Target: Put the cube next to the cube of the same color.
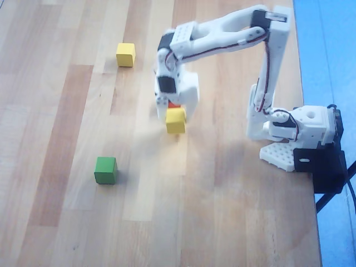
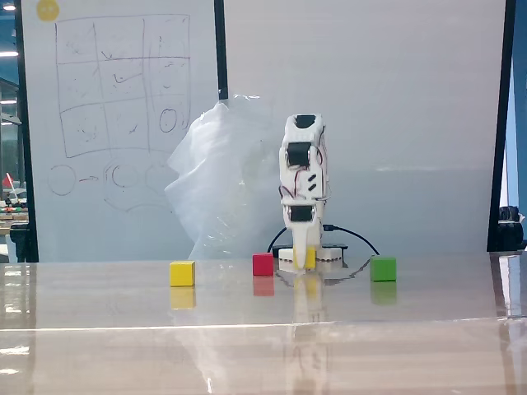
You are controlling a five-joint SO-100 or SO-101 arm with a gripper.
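Observation:
My white gripper [image 1: 175,115] points down at the middle of the wooden table and is shut on a small yellow cube [image 1: 176,121]. In the fixed view that yellow cube [image 2: 309,257] shows partly behind one finger of the gripper [image 2: 302,260] and seems just off the tabletop. The other yellow cube [image 1: 125,54] rests alone toward the top left in the overhead view, and at the left of the row as the second yellow cube [image 2: 182,273] in the fixed view.
A red cube [image 1: 174,104] peeks out under the gripper, just behind the held cube, also seen as the red cube [image 2: 263,264]. A green cube [image 1: 105,170] lies lower left. The arm's base [image 1: 300,130] stands at the table's right edge.

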